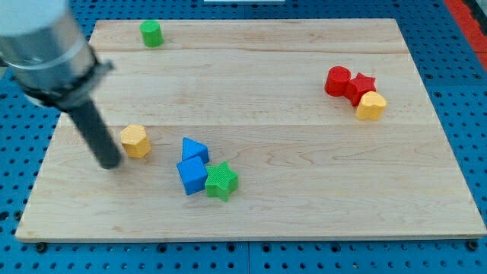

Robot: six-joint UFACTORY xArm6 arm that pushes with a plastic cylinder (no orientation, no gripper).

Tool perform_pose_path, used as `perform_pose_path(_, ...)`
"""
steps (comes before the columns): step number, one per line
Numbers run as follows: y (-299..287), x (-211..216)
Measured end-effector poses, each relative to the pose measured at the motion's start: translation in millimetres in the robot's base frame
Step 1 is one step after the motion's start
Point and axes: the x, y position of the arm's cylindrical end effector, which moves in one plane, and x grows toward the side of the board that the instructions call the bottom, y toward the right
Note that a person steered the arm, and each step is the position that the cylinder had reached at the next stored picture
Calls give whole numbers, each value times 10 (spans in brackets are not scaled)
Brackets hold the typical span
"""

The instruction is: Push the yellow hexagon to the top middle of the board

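The yellow hexagon (135,141) lies on the wooden board (304,198) at the view's left, a little below mid-height. My tip (109,163) rests on the board just left of and slightly below the hexagon, close to it or touching it. The dark rod rises from there toward the view's top left, where the arm's grey body fills the corner.
A green cylinder (151,33) stands near the top left edge. A blue triangle (194,149), a blue cube (192,176) and a green star (221,181) cluster right of the hexagon. At the right, a red cylinder (337,81), a red star (361,86) and a yellow heart-like block (370,106) sit together.
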Motion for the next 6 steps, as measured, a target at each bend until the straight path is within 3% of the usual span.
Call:
perform_pose_path(1, 377, -513)
perform_pose_path(2, 318, -982)
perform_pose_path(3, 117, -632)
perform_pose_path(4, -568, -608)
perform_pose_path(6, 760, -1177)
